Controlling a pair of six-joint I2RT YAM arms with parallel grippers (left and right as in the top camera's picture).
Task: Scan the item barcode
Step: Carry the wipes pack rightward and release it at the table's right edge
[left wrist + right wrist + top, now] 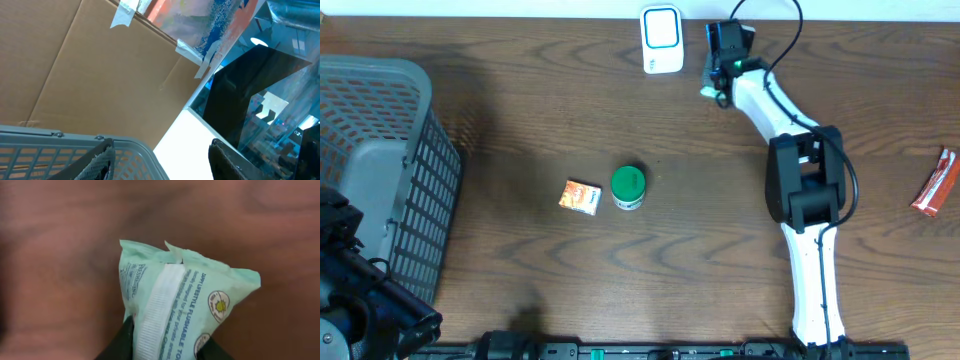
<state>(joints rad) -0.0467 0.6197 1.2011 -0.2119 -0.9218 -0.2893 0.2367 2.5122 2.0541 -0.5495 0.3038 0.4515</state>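
The item is a mint-green wipes packet (185, 295) with printed text and a white seam strip. My right gripper (167, 349) is shut on its lower end, one black finger (122, 341) pressing each side. In the overhead view the right gripper (720, 72) holds the packet (709, 84) at the back of the table, just right of the white barcode scanner (661, 39). No barcode shows on the visible face. My left gripper (161, 151) is open and holds nothing, above the basket rim (60, 137).
A grey mesh basket (380, 120) fills the left side. A green-lidded jar (628, 187) and a small orange box (581, 197) lie mid-table. A red packet (935, 182) sits at the right edge. The left arm (360, 290) is at the front left corner.
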